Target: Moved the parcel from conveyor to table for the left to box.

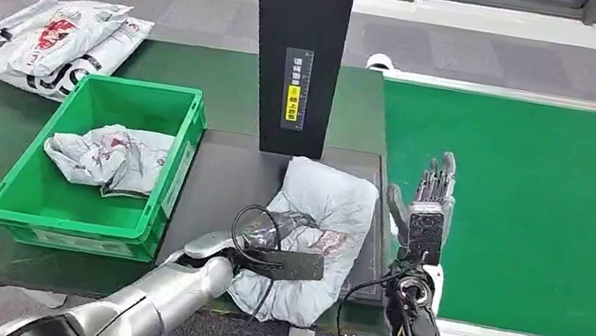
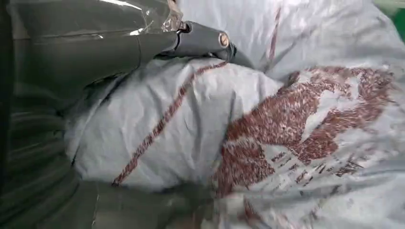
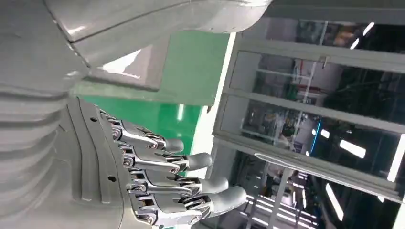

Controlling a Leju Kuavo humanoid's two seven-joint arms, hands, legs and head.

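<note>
The black post (image 1: 297,52) behind the parcel (image 1: 317,224) carries a label with a yellow patch, its characters too small to read

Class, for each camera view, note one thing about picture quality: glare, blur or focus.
Head view: even light, sharp; the grey parcel and green bin read clearly. Left wrist view: very close to the parcel, its lower edge soft, with glare on the left hand cover. Right wrist view: the right hand is sharp, while bright strip lights glare in the dark windows behind.
</note>
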